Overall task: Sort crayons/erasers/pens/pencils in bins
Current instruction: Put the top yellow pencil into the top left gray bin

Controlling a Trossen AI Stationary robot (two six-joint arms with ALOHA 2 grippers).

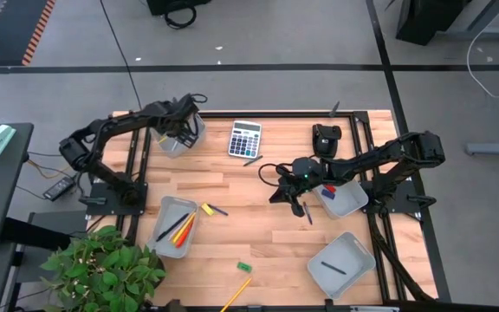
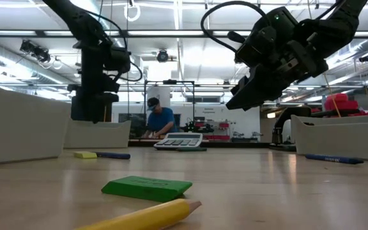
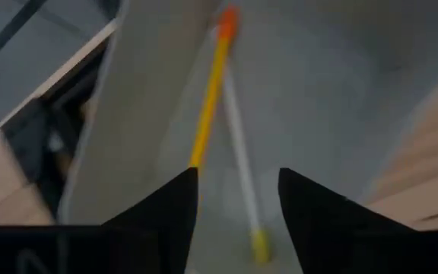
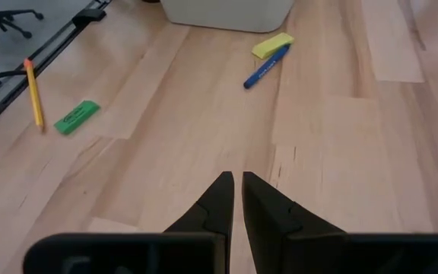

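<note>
left claw [image 3: 234, 202] spread over a bin [image 3: 128, 114] holding a yellow pencil [image 3: 207, 99] and a white one; right claw [image 4: 236, 199] pressed together, empty.

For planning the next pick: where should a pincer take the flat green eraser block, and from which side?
Grip the flat green eraser block across its short width, at mid-length, coming from straight above. It lies flat on the wooden table, with clear space around it.

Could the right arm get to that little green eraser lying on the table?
Probably yes. The green eraser lies alone on open wood, nothing over it, and the right gripper hovers nearby with jaws nearly shut and empty.
</note>
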